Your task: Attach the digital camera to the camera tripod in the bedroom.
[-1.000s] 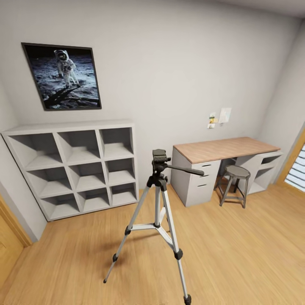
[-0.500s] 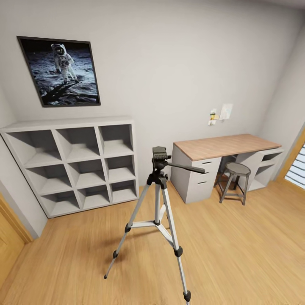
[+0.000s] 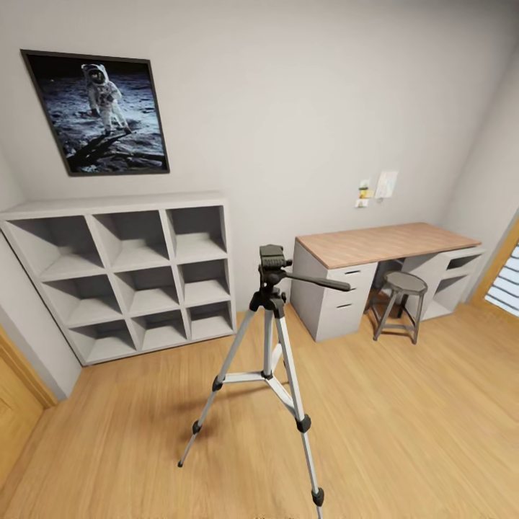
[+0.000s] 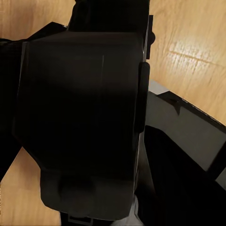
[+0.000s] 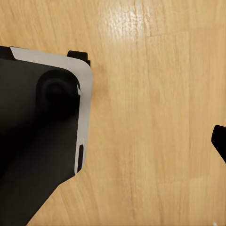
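Jaws: can't tell how either pair stands. The left wrist view is mostly a big dark housing (image 4: 80,117) close up, too dark to read, w/ wood floor (image 4: 193,42) behind it; the right wrist view has a black body w/ a pale grey edge (image 5: 42,141) over the same floor and a small dark tip (image 5: 220,141) at the frame edge. The camera tripod (image 3: 270,339) stands upright in the middle of the bedroom, three silver legs spread on the floor (image 3: 404,432), black head up top, pan handle (image 3: 317,281) sticking out toward the desk (image 3: 382,245). Behind the tripod on the other side from the desk: white cube shelf (image 3: 122,274) against the wall, astronaut poster (image 3: 97,112) above it. Grey round stool (image 3: 400,303) just beside the desk, partly tucked under, well apart from the tripod. Small notes (image 3: 378,187) on the wall above the desk.
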Robot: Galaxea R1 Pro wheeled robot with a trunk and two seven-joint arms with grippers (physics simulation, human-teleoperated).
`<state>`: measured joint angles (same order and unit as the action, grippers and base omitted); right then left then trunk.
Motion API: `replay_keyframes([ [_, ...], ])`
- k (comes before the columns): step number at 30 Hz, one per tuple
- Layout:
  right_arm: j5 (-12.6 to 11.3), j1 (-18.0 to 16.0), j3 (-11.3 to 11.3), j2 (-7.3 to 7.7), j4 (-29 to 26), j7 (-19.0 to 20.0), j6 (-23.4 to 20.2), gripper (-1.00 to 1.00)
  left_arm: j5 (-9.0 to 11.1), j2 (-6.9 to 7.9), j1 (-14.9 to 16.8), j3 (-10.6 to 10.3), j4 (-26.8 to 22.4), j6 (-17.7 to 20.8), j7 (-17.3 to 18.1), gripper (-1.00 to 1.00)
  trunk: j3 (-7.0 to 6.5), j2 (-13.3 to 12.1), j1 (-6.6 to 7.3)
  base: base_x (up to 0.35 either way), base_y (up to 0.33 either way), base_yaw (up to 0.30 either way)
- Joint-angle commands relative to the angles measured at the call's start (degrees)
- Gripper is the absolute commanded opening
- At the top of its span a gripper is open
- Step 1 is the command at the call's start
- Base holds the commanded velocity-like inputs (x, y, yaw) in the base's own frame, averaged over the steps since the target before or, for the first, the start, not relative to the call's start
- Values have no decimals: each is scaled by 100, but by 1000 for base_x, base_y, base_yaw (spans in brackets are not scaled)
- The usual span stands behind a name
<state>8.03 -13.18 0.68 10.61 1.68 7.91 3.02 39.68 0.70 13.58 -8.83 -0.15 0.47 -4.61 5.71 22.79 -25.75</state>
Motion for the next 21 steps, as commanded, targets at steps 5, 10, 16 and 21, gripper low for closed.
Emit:
replay_keyframes([
  [5, 49, -8, 11, -2, 19, 9, 32, 100, 31, 0, 4, -49, -1, 6, -11, -100, 58, 13, -3, 0, 0, 0],
  [10, 49, -8, 11, -6, 18, 9, 32, 100, 31, 0, 4, -53, -2, 6, -11, -100, 104, 13, -3, 0, 0, 0],
  [16, 51, -9, 16, -7, 17, 9, 20, 100, 31, 0, 4, -50, -1, 6, -10, -100, 136, 13, -3, 0, 0, 0],
  [21, 56, -9, 14, -19, 18, 9, 20, 100, 31, 0, 4, -54, -2, 6, -8, -100, 143, 13, -3, 0, 0, 0],
])
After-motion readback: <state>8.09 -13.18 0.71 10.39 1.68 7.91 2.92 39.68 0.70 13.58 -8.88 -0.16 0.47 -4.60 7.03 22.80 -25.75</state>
